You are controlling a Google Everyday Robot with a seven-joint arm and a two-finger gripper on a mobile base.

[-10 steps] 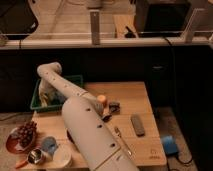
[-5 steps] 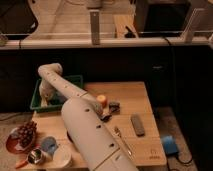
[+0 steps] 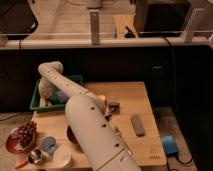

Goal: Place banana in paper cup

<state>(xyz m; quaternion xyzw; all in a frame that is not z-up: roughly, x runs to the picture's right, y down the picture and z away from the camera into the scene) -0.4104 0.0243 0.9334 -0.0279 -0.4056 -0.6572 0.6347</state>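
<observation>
Over the green tray point(image 3: 75, 80) at the counter's point(image 3: 135, 97) back-left corner, the hand point(image 3: 46, 91) is hanging low, its grip impossible to tell. What looks like the banana point(image 3: 43, 101) is lying just beneath it. A grasp at mid-length is looking wisest, with the paper cup point(image 3: 62, 157) waiting well apart at the near edge.

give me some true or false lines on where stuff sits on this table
1. The gripper is down at the green bin. True.
2. The grapes lie in the green bin. False: they sit on the red plate at front left.
3. The paper cup stands near the metal cup. True.
4. The dark remote lies left of the arm. False: it lies to the right.
</observation>
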